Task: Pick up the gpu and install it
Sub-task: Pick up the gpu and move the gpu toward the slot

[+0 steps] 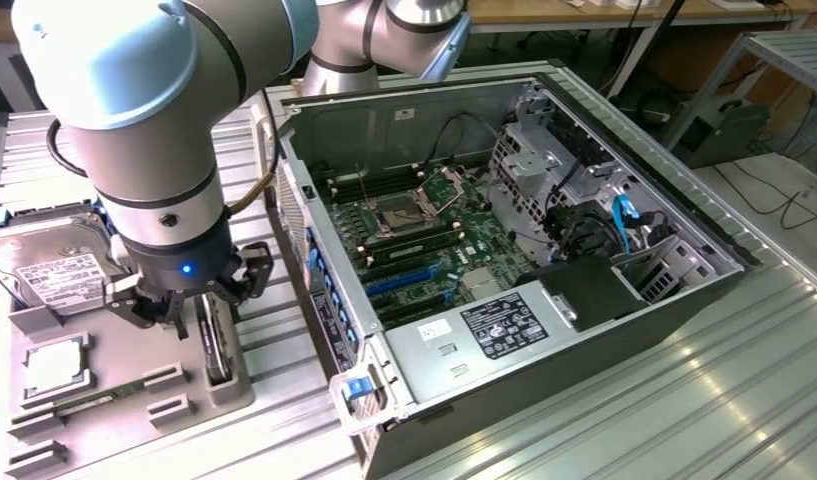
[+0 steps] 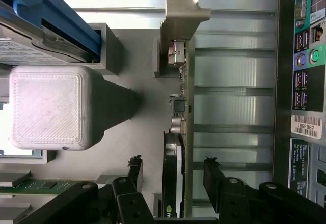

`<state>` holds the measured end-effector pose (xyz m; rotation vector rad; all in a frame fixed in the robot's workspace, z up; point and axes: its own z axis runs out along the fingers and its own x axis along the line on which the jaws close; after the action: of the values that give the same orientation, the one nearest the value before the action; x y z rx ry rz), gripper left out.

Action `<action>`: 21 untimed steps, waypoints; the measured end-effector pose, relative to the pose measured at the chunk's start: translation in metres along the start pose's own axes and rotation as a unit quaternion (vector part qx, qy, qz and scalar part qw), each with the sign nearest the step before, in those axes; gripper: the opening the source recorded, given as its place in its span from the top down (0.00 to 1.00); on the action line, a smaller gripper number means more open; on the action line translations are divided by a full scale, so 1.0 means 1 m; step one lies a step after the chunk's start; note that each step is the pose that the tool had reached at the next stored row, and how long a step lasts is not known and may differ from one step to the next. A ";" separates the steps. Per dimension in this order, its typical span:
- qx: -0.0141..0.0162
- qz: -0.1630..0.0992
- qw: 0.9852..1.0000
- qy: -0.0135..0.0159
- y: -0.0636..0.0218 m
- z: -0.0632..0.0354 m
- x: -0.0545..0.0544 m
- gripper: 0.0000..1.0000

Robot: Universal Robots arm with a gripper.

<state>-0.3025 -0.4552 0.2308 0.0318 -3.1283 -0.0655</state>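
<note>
Barely begun. Poised with gripper spread wide, gpu standing on edge in holder between the fingers, clear of both. Not yet gripped, lifted, or seated in the case beyond one finger's outer side.

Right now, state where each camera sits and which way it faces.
Exterior view: off the arm, raised, looking down on the open computer case and grey holder; the arm shows at its left.
Wrist view: on the wrist, looking along the open fingers, which flank the gpu without touching.
Shared: the gpu standing on edge in the grey holder, and the fingers.
</note>
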 end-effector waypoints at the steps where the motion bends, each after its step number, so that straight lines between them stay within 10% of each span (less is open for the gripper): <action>1: 0.000 0.000 1.000 0.000 0.0000 0.0000 0.000 0.41; 4: 0.000 0.000 1.000 0.000 0.0000 0.0000 0.000 0.55; 21: -0.001 0.000 1.000 0.000 0.0042 0.0004 0.000 0.55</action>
<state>-0.3024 -0.4510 0.2306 0.0320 -3.1282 -0.0700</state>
